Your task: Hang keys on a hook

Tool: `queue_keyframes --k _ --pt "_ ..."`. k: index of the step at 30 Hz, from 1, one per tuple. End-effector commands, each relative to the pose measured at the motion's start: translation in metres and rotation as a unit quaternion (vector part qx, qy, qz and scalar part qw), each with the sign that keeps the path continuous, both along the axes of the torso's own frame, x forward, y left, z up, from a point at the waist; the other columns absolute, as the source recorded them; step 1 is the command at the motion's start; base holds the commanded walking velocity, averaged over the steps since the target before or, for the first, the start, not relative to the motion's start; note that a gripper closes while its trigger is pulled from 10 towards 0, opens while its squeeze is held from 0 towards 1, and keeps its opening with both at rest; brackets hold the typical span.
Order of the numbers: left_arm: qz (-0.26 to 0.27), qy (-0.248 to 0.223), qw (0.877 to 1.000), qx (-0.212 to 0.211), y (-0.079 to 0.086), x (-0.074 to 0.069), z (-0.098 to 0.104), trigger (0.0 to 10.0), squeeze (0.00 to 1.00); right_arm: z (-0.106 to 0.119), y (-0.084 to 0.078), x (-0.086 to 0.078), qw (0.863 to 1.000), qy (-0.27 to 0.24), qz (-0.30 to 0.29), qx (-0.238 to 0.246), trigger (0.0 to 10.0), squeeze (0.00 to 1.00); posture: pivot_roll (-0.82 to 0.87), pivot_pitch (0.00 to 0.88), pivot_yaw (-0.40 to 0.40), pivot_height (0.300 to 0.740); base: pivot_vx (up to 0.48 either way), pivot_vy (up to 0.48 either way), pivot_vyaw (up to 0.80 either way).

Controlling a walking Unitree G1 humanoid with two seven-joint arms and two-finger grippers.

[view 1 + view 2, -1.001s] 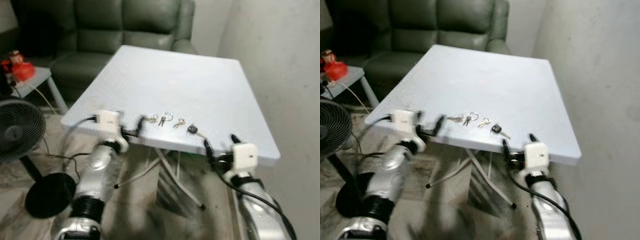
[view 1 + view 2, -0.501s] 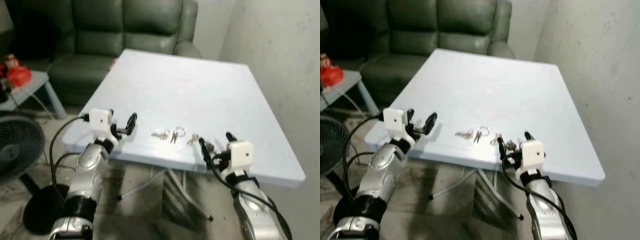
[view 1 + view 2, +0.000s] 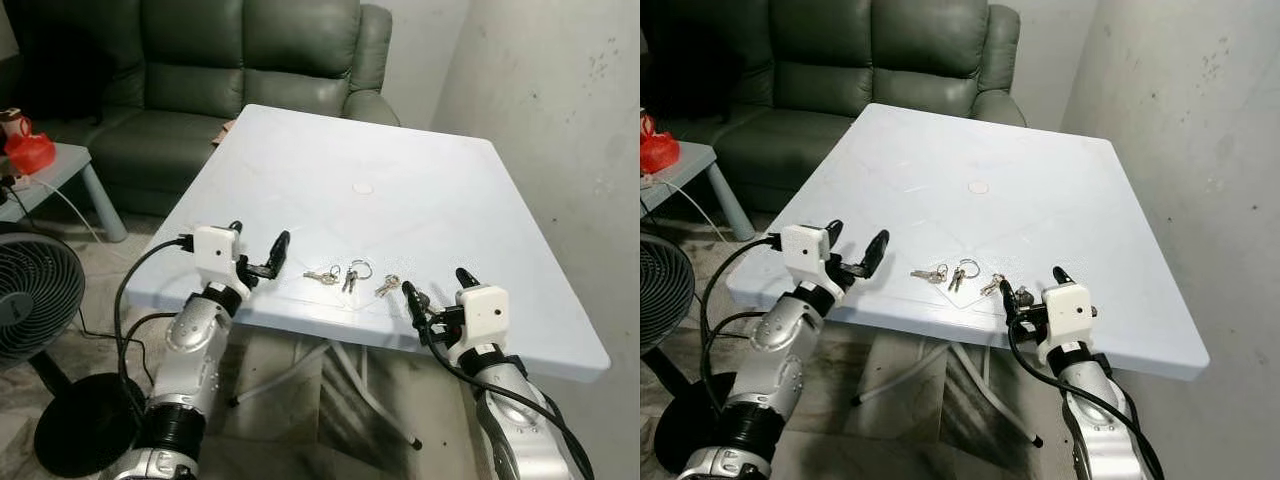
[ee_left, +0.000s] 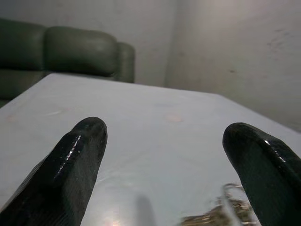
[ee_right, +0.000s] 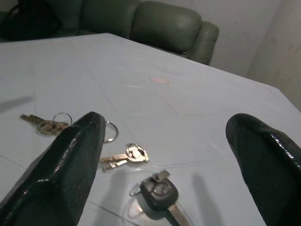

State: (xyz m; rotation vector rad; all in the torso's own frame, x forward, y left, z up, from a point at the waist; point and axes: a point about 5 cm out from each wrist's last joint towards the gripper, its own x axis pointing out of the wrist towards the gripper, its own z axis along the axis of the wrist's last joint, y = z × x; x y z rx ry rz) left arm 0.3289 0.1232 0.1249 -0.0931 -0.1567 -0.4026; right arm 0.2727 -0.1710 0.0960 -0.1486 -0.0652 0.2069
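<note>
White tabletop (image 3: pixel 420 190) spreads before both arms, its near edge level with them. Nearest, the right gripper (image 3: pixel 437 287) hovers with fingers spread, a black-headed key (image 5: pixel 159 189) just ahead between them, probably lined up for a pickup. Silver keys (image 3: pixel 343 275) lie beyond, beside the left gripper (image 3: pixel 258 248), also spread. Farther off stands a green sofa (image 3: pixel 210 80); no hook can be made out.

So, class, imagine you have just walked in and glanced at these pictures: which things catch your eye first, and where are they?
A scatter of keys lies near the front edge of a pale blue table. The left gripper and the right gripper hover open on either side of them, the right one just over a black-headed key. Behind the table stands a dark green sofa, and a black fan sits to the robot's left.
</note>
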Motion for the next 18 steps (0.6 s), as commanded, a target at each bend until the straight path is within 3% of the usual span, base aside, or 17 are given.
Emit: queue_keyframes --k 1,10,18 --pt "-0.027 -0.010 0.999 0.021 -0.010 -0.007 -0.001 10.0 0.00 0.008 0.002 0.004 1.000 -0.006 0.005 -0.021 10.0 0.00 -0.09 0.000 -0.061 0.740 0.000 0.000 0.00" --pt "-0.065 -0.011 0.997 0.034 -0.024 -0.019 -0.008 10.0 0.00 0.010 0.009 0.015 0.999 0.022 -0.044 -0.005 10.0 0.00 -0.08 0.013 -0.069 0.740 0.000 0.000 0.00" --pt "-0.085 -0.010 0.995 0.045 -0.032 -0.031 -0.013 10.0 0.00 0.007 0.030 0.026 0.995 0.060 -0.074 0.025 10.0 0.00 -0.07 0.034 -0.080 0.740 0.000 0.000 0.00"
